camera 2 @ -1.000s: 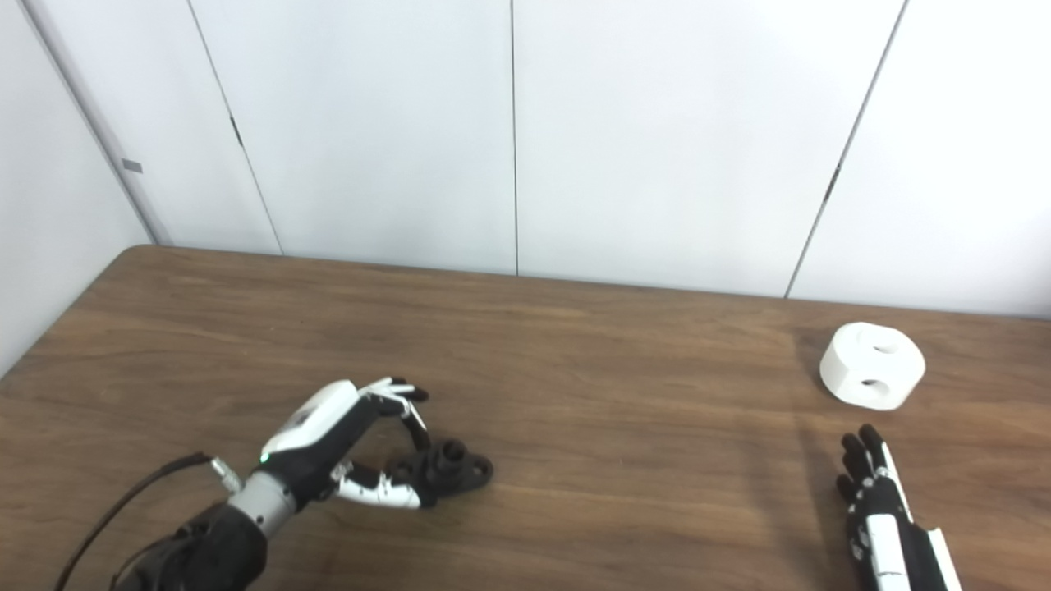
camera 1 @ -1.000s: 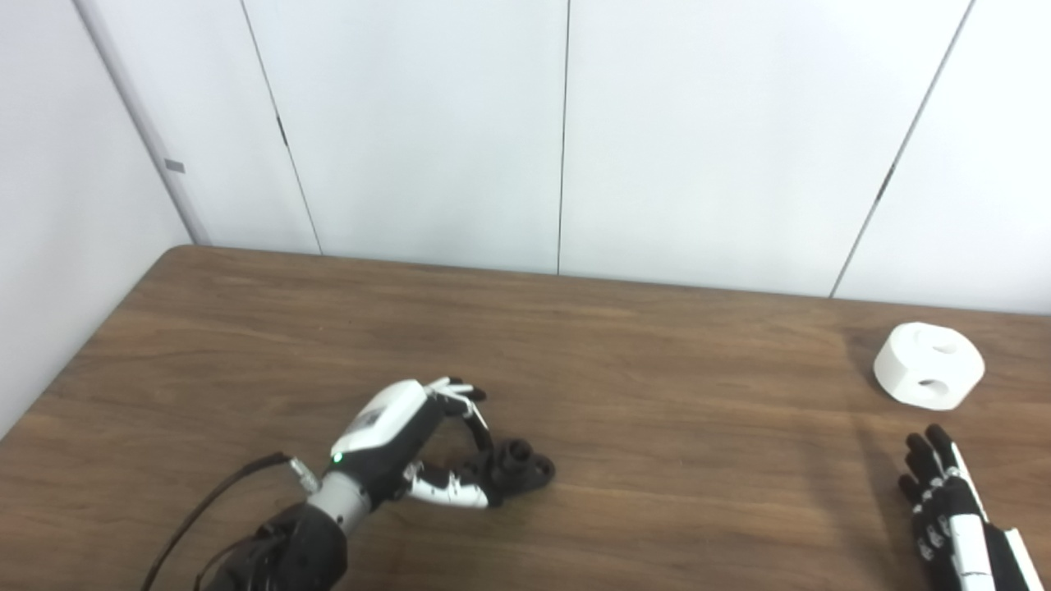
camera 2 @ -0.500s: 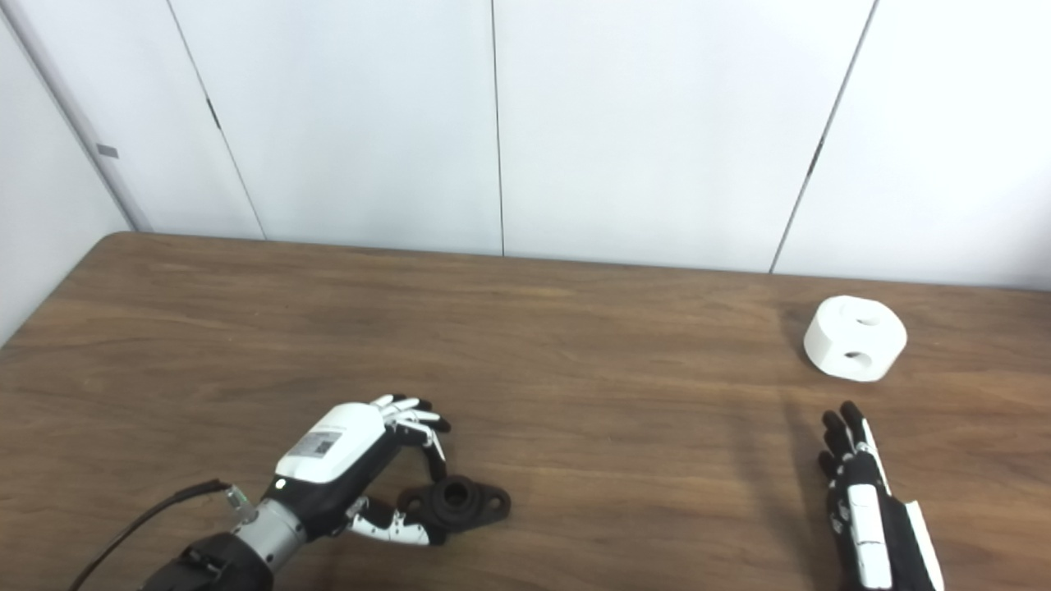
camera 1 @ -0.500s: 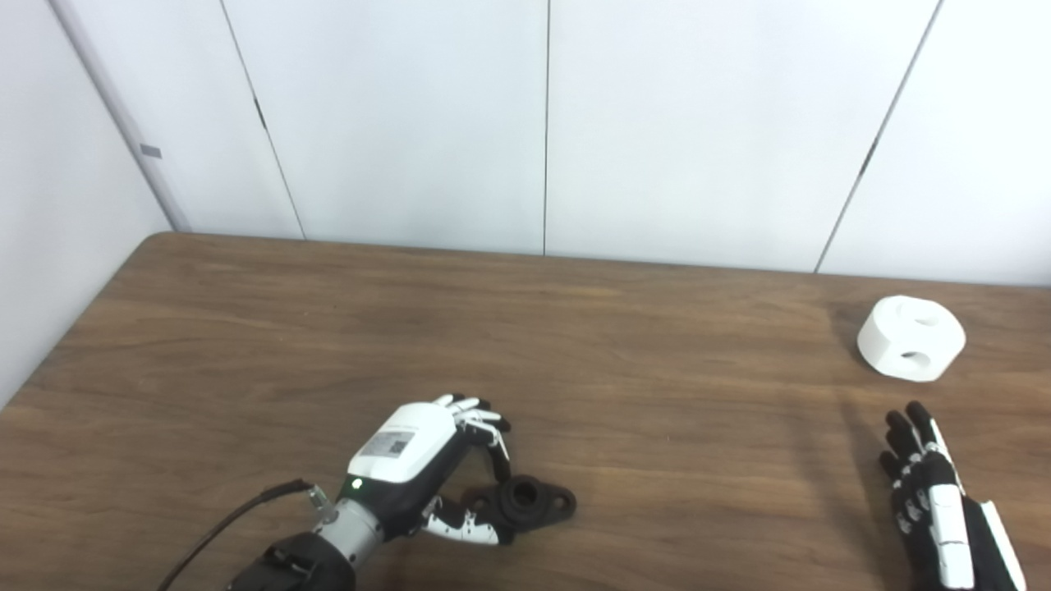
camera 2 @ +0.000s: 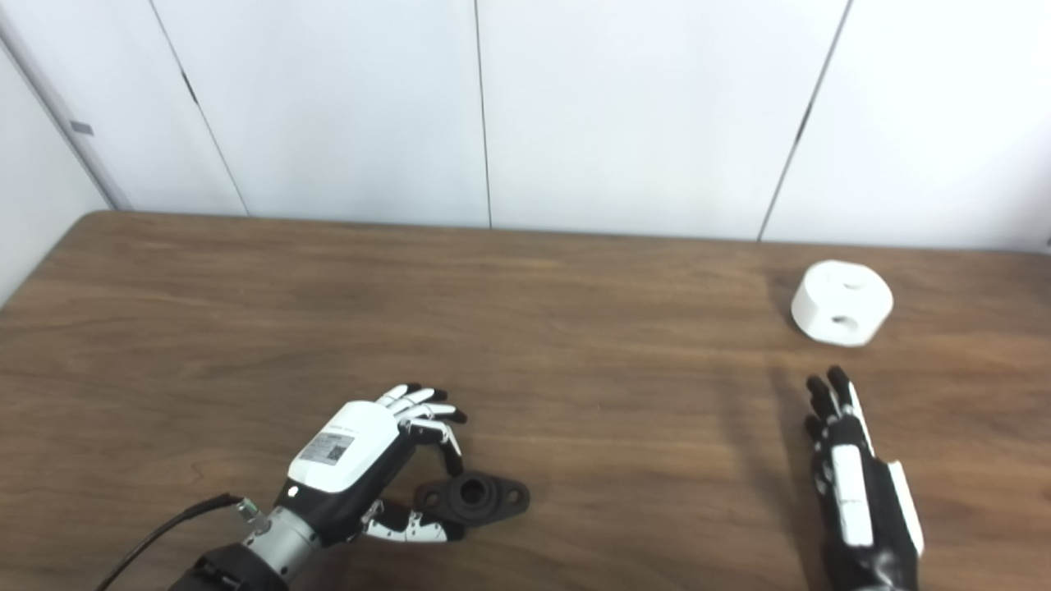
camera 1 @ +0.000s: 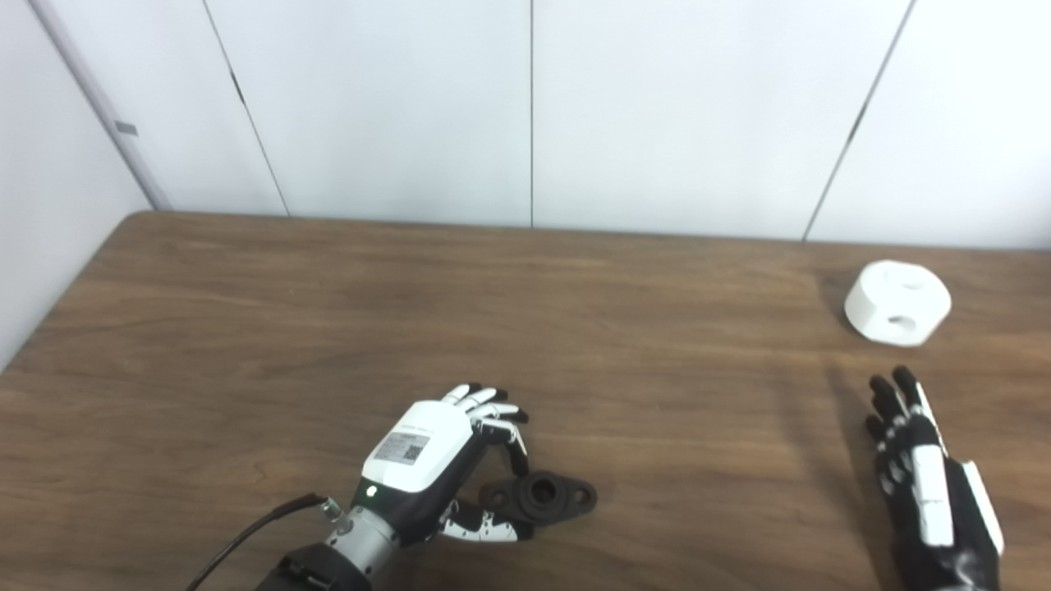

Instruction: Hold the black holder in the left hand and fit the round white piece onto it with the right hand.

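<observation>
Left hand [camera 1: 427,460] curled loosely about black holder [camera 1: 539,496], flat on table [camera 1: 246,328]; right hand [camera 1: 928,492] spread, empty; white piece [camera 1: 897,302] just beyond it.

We count one table [camera 1: 328,328] and two parts on it: one black holder [camera 1: 539,496] at 6 o'clock and one round white piece [camera 1: 897,302] at 3 o'clock. We count two hands: one left hand [camera 1: 427,460] at 7 o'clock, one right hand [camera 1: 924,484] at 4 o'clock.
</observation>
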Motion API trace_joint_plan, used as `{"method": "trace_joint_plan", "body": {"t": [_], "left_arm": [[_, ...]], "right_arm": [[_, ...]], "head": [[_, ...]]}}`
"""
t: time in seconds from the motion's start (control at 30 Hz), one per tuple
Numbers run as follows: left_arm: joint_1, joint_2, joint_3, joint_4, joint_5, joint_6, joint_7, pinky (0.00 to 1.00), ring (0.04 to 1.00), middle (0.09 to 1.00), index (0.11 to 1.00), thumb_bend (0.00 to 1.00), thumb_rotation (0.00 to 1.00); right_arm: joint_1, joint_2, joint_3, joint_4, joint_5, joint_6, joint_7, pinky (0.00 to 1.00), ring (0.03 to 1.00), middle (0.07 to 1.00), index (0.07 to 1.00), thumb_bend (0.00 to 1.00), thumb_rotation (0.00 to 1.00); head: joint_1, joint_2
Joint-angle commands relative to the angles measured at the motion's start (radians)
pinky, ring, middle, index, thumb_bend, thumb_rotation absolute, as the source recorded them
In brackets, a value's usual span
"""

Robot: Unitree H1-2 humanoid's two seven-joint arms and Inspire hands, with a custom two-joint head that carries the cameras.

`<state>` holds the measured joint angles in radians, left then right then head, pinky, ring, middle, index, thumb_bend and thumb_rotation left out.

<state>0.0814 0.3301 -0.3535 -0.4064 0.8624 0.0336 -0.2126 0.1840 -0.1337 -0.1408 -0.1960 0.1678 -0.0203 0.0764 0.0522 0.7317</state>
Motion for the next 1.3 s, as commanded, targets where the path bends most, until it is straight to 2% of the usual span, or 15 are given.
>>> {"method": "trace_joint_plan", "body": {"t": [0.0,0.33,0.53,0.93,1.13,1.27], "left_arm": [[0.015,-0.003,-0.017,0.006,0.024,-0.028,0.001,0.97,0.915,0.82,0.486,0.52,0.05],[0.052,-0.035,-0.024,0.053,0.012,-0.03,0.008,1.0,0.943,0.843,0.487,0.52,0.05],[0.059,-0.045,-0.018,0.084,-0.01,-0.043,0.037,1.0,0.939,0.842,0.487,0.52,0.05],[0.066,-0.06,-0.012,0.113,-0.022,-0.052,0.071,1.0,0.938,0.831,0.487,0.52,0.05],[0.066,-0.059,-0.007,0.132,-0.044,-0.067,0.095,1.0,0.934,0.826,0.486,0.52,0.05],[0.06,-0.052,-0.002,0.134,-0.043,-0.054,0.085,0.99,0.934,0.827,0.487,0.52,0.05]], "right_arm": [[0.032,0.013,0.011,-0.018,-0.008,0.018,-0.003,1.0,1.0,0.956,1.0,0.55,0.94],[0.038,0.013,0.011,-0.042,-0.004,0.028,-0.012,1.0,1.0,0.953,1.0,0.54,0.94],[0.043,0.008,0.01,-0.055,0.007,0.037,-0.011,1.0,1.0,0.952,1.0,0.53,0.94],[0.041,-0.006,0.001,-0.046,0.016,0.032,-0.008,1.0,1.0,0.955,1.0,0.53,0.94],[0.032,-0.011,-0.009,-0.084,0.037,0.047,-0.013,1.0,1.0,0.963,1.0,0.52,0.93],[0.019,-0.02,-0.013,-0.123,-0.014,0.062,-0.035,1.0,0.996,0.967,1.0,0.52,0.96]], "head": [[-0.002,0.002],[-0.03,0.025],[-0.047,0.034],[-0.074,0.027],[-0.098,0.026],[-0.137,0.016]]}}
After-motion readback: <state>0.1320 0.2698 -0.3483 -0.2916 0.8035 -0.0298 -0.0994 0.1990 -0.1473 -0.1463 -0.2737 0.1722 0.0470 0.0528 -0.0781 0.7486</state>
